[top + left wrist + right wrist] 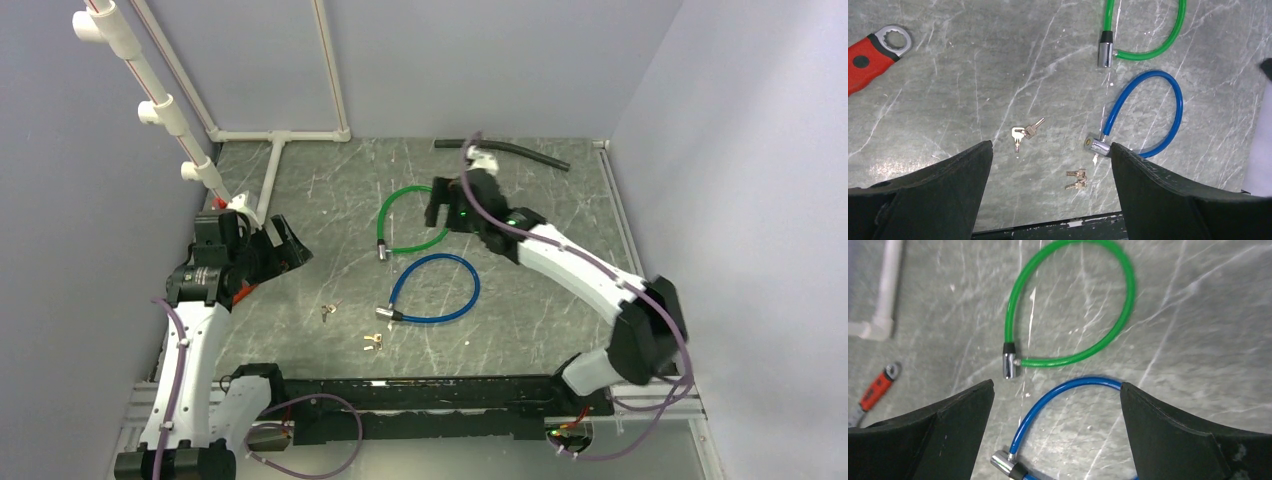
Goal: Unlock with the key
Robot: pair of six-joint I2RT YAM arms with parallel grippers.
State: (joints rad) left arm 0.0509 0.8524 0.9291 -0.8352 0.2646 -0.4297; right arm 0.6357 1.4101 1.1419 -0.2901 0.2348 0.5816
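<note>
1. While both arms hang above the table (560,330), a grey slab veined white like marble, neither holds anything.
2. Left gripper (1050,145): its matte black, wedge-shaped fingers (938,195) are spread wide apart and empty. It hovers at the left of the scene. In its wrist view both key bunches lie on the table between the fingers.
3. Right gripper (1056,384): its fingers are also wide apart and empty. It hovers at the far middle, over the green lock (1073,305).
4. Left keys (1024,134): small flat keys, silver and brass in colour, joined on a ring. They lie flat, left of the blue lock (1153,115) and apart from it.
5. Right keys (1076,180): a second small brass-coloured bunch, close to the table's near edge. It lies just near of the blue lock's barrel without touching it.
6. Blue lock: a glossy blue cable bent into a rounded loop at mid-table. Both ends meet at a bright metal barrel at its near left.
7. Green lock: a translucent green cable in a teardrop loop, ending at a metal barrel with a black collar. It lies just beyond the blue lock, apart from it.
8. Wrench (868,62): red handle and metal ring head, at the far left.
9. Hose (530,153): a black tube along the far edge.
10. Pipes (275,135): white plastic tubes in the far left corner.
</note>
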